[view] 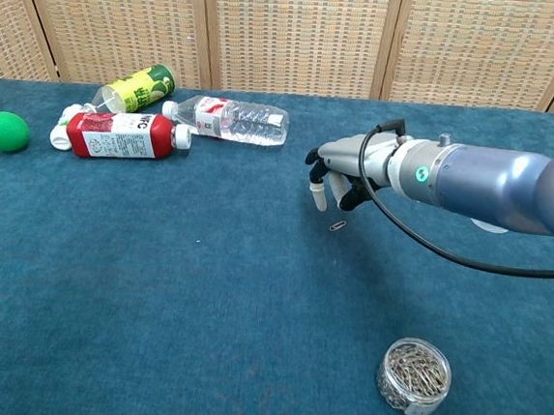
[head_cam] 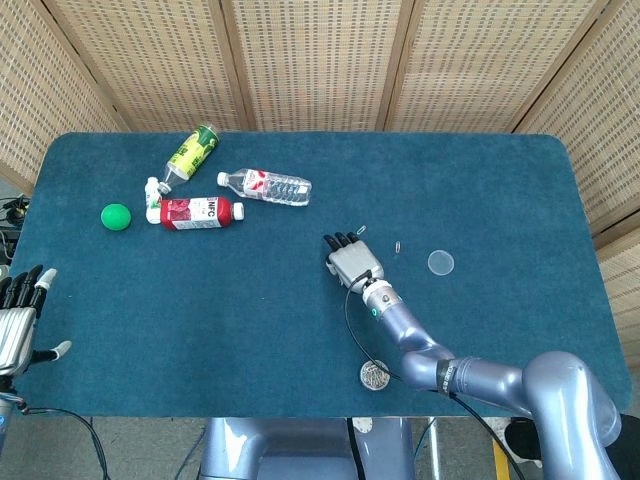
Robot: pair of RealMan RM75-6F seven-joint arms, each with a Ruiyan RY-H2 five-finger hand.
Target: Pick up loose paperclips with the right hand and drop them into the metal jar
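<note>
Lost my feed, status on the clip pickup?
Right robot hand empty, hovering over a loose clip. Left robot hand idle, open. Jar near front edge. Nothing in the way.

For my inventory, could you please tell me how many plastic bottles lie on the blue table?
4: a yellow-green labelled bottle at the back, a clear water bottle to its right, a red-labelled bottle and a small white one beside the green ball. None look hidden.

Right arm (view: 493, 183): smooth silver-grey cylindrical housing, glossy finish. Green indicator light near wrist. Thin black cable loops outside arm, running to right robot hand (view: 337, 170). Hand back: silver plate; fingers (head_cam: 340, 240) black, with pale tips in chest view. Left robot hand (head_cam: 18, 318): silver ribbed palm, black fingers, white tips.
</note>
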